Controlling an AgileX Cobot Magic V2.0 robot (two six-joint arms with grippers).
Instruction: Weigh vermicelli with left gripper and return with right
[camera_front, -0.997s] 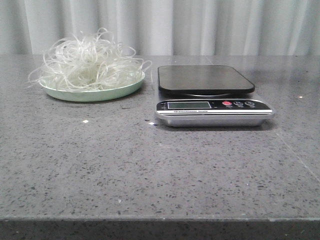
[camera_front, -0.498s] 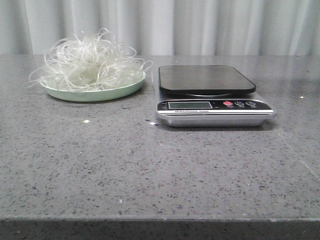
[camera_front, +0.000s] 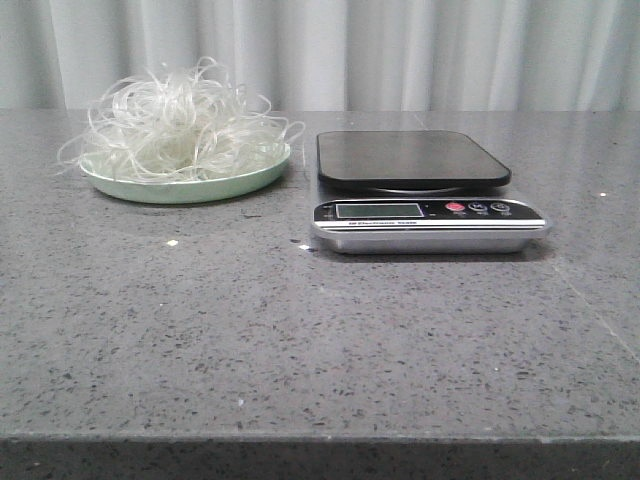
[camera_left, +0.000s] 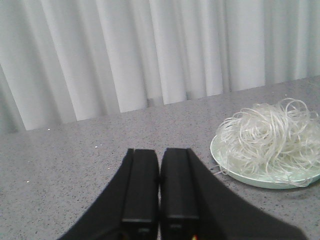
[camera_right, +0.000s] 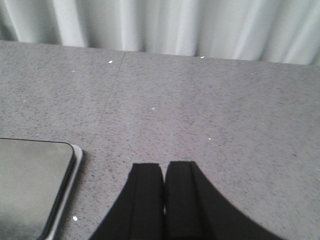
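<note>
Grey stone table (camera_front: 300, 340): I see it speckled, with white curtain (camera_front: 400, 50) behind it.
Vermicelli (camera_front: 175, 125): it lies as a loose whitish heap on the pale green plate (camera_front: 180, 188), at the far left of the table; some strands hang over the rim.
Scale (camera_front: 425, 190): it stands just to the right of the plate, not touching it; its dark platform carries nothing.
Left gripper (camera_left: 160, 165): I see its black fingers pressed together, holding nothing. It is low over the table and points toward the curtain; the plate with vermicelli is near, off to one side of the fingers.
Right gripper (camera_right: 164, 175): fingers also closed together, nothing between them. It hovers above bare table, and the corner of the scale is beside it.
Front view: no arm appears there.
</note>
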